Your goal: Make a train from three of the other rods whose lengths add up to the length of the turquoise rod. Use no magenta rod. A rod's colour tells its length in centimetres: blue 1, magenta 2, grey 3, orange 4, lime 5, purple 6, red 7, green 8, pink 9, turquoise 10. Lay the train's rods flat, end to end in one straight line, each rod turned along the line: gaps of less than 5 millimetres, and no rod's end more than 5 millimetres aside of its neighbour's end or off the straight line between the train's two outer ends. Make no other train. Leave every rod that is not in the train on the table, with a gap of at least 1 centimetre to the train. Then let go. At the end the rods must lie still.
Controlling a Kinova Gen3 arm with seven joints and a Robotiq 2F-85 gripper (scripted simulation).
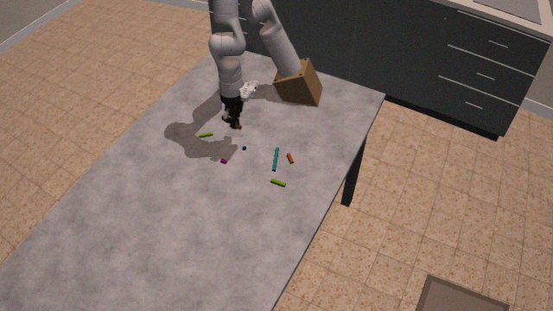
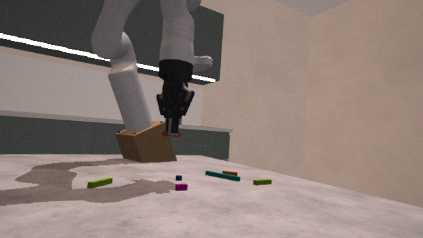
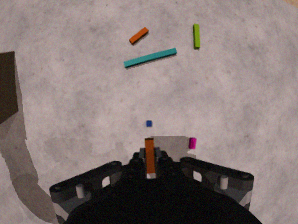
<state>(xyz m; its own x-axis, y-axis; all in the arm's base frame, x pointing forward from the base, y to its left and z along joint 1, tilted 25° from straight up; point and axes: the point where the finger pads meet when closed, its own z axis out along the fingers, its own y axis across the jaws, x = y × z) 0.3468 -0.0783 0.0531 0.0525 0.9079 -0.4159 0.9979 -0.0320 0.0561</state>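
My gripper (image 1: 235, 124) (image 2: 172, 133) (image 3: 149, 155) is shut on an orange rod (image 3: 149, 156) and holds it well above the table; the rod also shows in the exterior view (image 2: 171, 134). The turquoise rod (image 1: 275, 159) (image 2: 222, 176) (image 3: 150, 58) lies flat to the right. A second orange rod (image 1: 289, 158) (image 2: 229, 172) (image 3: 139, 35) lies beside it. One lime rod (image 1: 278, 182) (image 2: 262, 182) (image 3: 196, 36) lies near the turquoise rod, another (image 1: 206, 135) (image 2: 100, 182) to the left. A blue rod (image 1: 244, 148) (image 2: 178, 177) (image 3: 149, 123) and a magenta rod (image 1: 223, 161) (image 2: 181, 187) (image 3: 192, 143) lie below the gripper.
The arm's brown base block (image 1: 299, 83) (image 2: 146, 143) stands at the table's far side. The table's right edge (image 1: 341, 173) runs well away from the turquoise rod. Dark cabinets (image 1: 432, 56) stand behind.
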